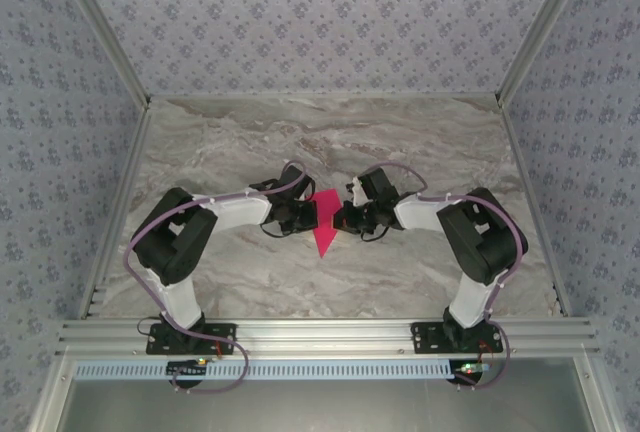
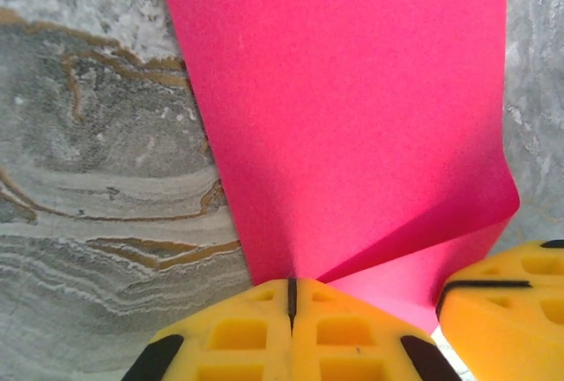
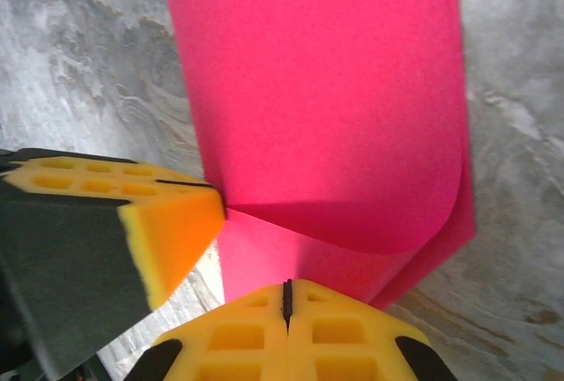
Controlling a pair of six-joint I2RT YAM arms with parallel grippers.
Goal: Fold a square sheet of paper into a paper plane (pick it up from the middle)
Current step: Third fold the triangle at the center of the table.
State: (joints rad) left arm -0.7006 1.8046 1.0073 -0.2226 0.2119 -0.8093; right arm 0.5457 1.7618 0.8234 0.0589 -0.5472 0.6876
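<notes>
The magenta-pink sheet of paper (image 1: pixel 325 233) lies mid-table, folded into a narrow shape whose point faces the near edge. My left gripper (image 1: pixel 312 214) meets it from the left and my right gripper (image 1: pixel 338 218) from the right, almost touching each other. In the left wrist view the paper (image 2: pixel 352 116) runs into my shut left gripper (image 2: pixel 291 295), a folded flap slanting off to the right. In the right wrist view a curled upper layer of the paper (image 3: pixel 326 90) bulges over the lower one, and my right gripper (image 3: pixel 286 297) is shut on its edge.
Grey marbled tabletop (image 1: pixel 230 142) lies all around the paper. Patterned walls (image 1: pixel 320 22) close in the back and both sides. An aluminium rail (image 1: pixel 330 337) with both arm bases runs along the near edge. The other arm's yellow finger (image 2: pixel 507 306) crowds each wrist view.
</notes>
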